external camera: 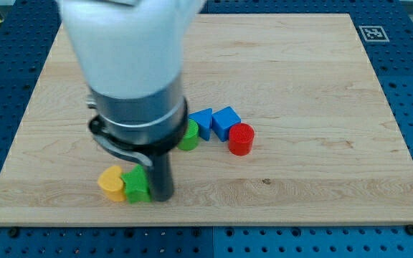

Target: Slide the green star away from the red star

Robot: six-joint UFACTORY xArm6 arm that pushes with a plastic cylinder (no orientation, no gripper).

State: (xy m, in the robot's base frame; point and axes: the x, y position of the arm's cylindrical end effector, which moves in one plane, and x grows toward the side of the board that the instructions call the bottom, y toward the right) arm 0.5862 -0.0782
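1. My tip rests on the wooden board, a plain rod with no jaws to spread or pinch.
2. The green star touches my tip's left side, with a yellow heart beyond it.
3. No red star shows.
4. Up and right of my tip: a green block, two blue blocks, a red cylinder.

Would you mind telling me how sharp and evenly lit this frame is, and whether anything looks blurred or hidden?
In the camera view, lighting is even and soft across the wooden board, with no strong glare. The arm's pale upper body is blurred, being close to the lens. The blocks are sharp: the red cylinder casts only a faint shadow. My tip sits just to the view's right of the green block; no red star shows.
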